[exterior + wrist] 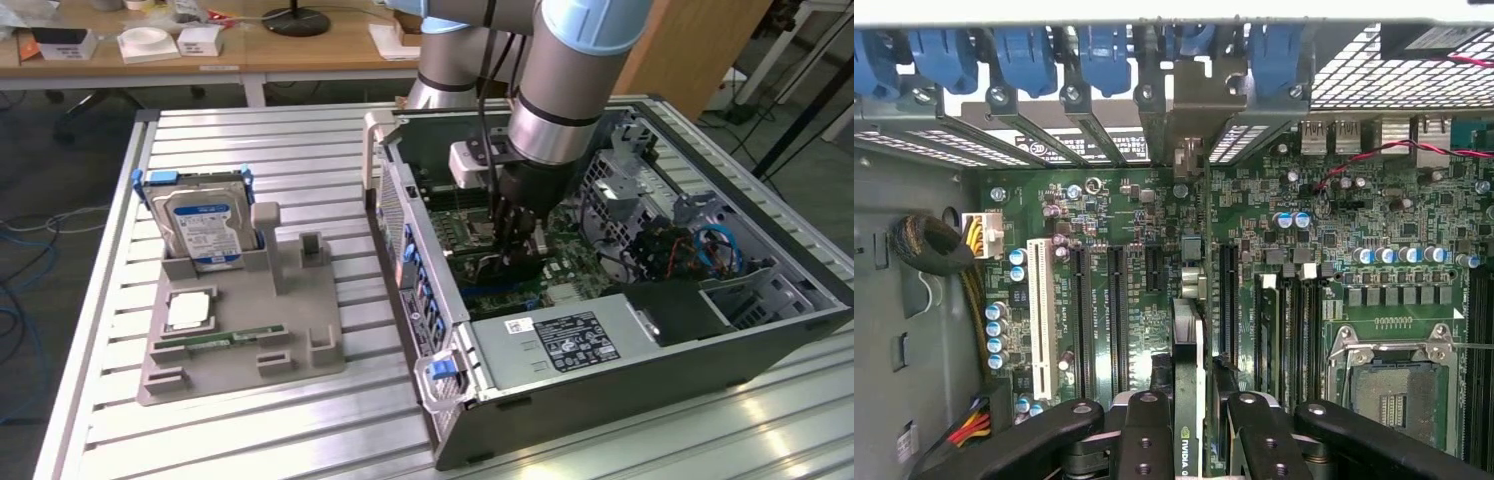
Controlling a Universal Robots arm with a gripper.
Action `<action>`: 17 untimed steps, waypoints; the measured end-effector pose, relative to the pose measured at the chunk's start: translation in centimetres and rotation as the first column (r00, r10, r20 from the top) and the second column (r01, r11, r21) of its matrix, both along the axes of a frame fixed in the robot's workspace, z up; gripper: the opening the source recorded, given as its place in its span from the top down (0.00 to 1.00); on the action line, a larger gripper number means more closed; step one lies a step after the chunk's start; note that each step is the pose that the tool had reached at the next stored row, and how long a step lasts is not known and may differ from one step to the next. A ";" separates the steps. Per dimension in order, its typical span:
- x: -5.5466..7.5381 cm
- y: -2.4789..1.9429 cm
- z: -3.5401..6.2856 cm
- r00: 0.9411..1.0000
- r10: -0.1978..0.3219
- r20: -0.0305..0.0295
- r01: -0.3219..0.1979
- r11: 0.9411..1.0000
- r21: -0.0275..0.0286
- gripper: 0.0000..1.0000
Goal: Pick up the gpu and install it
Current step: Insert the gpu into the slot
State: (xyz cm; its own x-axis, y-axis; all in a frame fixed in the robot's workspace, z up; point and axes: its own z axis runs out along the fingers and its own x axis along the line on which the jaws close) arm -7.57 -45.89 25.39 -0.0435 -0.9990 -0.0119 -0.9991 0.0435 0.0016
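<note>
The arm reaches down into the open computer case [747, 300], which lies on its side on the slatted metal counter [267, 420]. Its jaws [1192, 420] are pinching the gpu [1187, 400] edge-on, one finger [1144, 440] on each flat side of the thin card, just above the green motherboard [1334, 220].

In the wrist view the card hangs upright between two of the long dark expansion slots [1116, 310], roughly in line with the row of silver bracket openings [1104, 140] and blue clips [1024, 55] at the back wall of the case. Whether its lower edge already touches a slot is hard to tell, since the card hides its own bottom edge.

The empty processor socket [1394, 385] sits just beside the gripped card, with the memory slots [1294, 340] between them.

On the exterior view's left, well apart from the case, a grey holder tray [240, 340] rests on the counter. A silver hard drive [203, 225] with a blue-white label stands upright in it, and a narrow green memory stick [220, 340] stands on its long edge near its front.
</note>
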 end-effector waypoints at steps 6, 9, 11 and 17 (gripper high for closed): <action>0.0 0.00 -0.01 1.000 0.000 0.000 0.000 1.000 0.000 0.74; 0.0 0.00 -0.02 1.000 0.000 0.000 0.000 1.000 0.000 0.74; 0.0 0.00 -0.04 1.000 0.000 0.000 0.000 1.000 0.000 0.74; 0.0 0.00 -0.28 1.000 0.000 0.001 0.000 1.000 0.000 0.74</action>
